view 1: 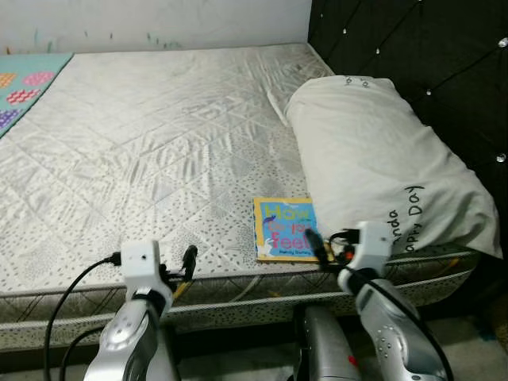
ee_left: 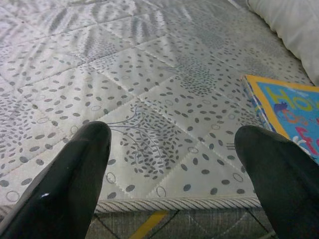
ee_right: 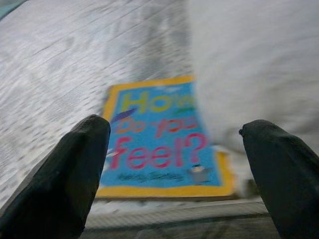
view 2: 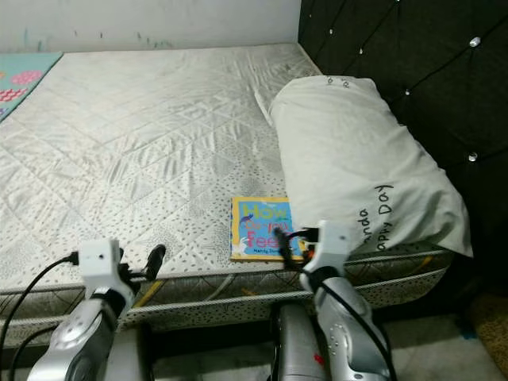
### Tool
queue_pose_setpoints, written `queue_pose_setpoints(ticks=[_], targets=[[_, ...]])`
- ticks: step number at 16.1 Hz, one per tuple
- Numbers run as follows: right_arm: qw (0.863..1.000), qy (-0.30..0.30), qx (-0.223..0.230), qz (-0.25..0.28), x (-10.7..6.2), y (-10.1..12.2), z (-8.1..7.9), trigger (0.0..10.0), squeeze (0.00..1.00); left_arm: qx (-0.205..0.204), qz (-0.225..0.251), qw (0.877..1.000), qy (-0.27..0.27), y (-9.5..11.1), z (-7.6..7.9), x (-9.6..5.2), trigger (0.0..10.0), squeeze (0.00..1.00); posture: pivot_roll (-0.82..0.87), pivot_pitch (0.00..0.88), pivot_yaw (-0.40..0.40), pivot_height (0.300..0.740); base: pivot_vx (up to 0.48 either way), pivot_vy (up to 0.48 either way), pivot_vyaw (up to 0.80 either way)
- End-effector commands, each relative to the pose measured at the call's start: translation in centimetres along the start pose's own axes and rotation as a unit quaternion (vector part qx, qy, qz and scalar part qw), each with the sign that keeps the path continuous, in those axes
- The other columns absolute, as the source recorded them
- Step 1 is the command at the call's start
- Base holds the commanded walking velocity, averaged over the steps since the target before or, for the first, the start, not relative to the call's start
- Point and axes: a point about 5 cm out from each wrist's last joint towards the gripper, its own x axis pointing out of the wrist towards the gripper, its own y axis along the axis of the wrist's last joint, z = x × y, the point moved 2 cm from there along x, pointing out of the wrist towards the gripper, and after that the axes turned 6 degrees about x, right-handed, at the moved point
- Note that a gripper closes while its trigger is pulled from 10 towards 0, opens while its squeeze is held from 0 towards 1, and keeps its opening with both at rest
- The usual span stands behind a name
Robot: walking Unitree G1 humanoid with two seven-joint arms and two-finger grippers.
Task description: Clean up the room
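right gripper [ee_right: 174,164] jaws spread wide, empty, just before the book [ee_right: 159,144] — left gripper [ee_left: 172,172] likewise over the mattress [view 1: 159,159]

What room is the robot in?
Most likely a bedroom. A bare quilted mattress fills most of the view, a big white pillow lies against a dark tufted headboard, and a colourful picture book rests beside the pillow, so it may be a child's room.
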Motion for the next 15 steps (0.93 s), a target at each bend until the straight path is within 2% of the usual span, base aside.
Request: queue_pose_setpoints(ticks=[1,4,7,15], targets=[[1.000,-0.017,-0.005,0.018,-0.1,0.7,0.3,10.0,0.00,0.004,0.008,1.000,-0.004,0.4,-0.1,-0.3,10.0,0.00,-0.07,0.000,0.001,0.526,0.000,0.000,0.00],[0.997,-0.057,0.009,0.053,0.8,2.4,1.2,10.0,0.00,0.010,0.005,1.000,0.002,0.1,-0.4,0.0,10.0,0.00,-0.06,0.000,-0.006,0.526,0.000,0.000,0.00],[0.995,-0.061,0.011,0.076,1.7,3.9,1.2,10.0,0.00,0.010,0.013,1.000,-0.002,0.6,-0.1,0.4,10.0,0.00,-0.06,0.000,-0.011,0.526,0.000,0.000,-0.57],[0.994,-0.072,0.009,0.087,2.2,4.5,1.9,10.0,0.00,0.011,0.018,1.000,-0.007,0.5,0.3,0.5,10.0,0.00,-0.05,0.000,-0.014,0.526,0.000,0.000,-0.53]])
